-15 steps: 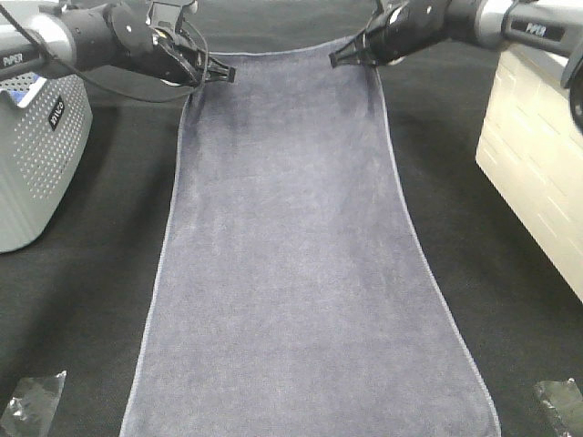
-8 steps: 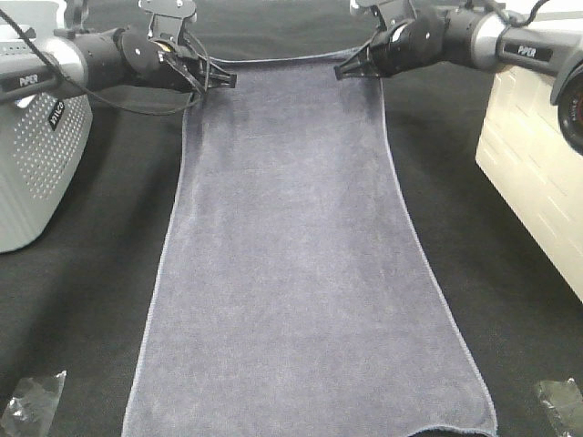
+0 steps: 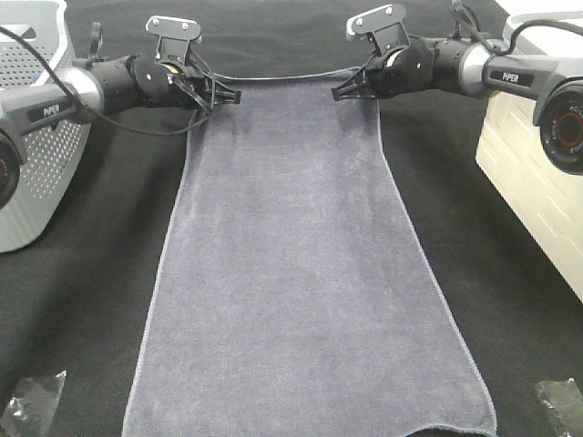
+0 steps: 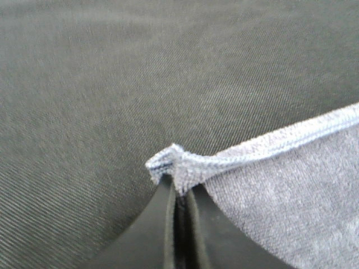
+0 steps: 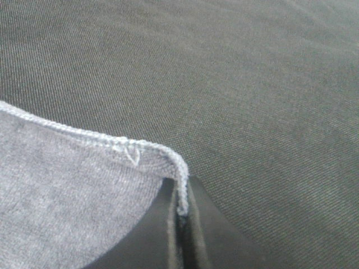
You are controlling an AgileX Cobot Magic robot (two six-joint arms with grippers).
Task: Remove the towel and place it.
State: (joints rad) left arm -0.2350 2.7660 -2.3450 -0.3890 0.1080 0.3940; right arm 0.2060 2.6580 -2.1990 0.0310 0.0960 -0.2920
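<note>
The bluish-grey towel (image 3: pixel 301 264) lies spread lengthwise down the black table cloth, its near end at the front edge of the exterior view. My left gripper (image 3: pixel 232 95) is shut on the towel's far left corner (image 4: pixel 171 165). My right gripper (image 3: pixel 339 92) is shut on the far right corner (image 5: pixel 178 174). Both wrist views show the hemmed corners pinched between the black fingers, low over the cloth.
A grey perforated basket (image 3: pixel 36 137) stands at the left edge. A cream-white box (image 3: pixel 537 155) stands at the right. Crumpled clear plastic pieces lie at the front left (image 3: pixel 27 405) and front right (image 3: pixel 560 401) corners.
Both grippers have lowered, bringing down the far corners of the towel; its near hem has come into view at the front edge.
</note>
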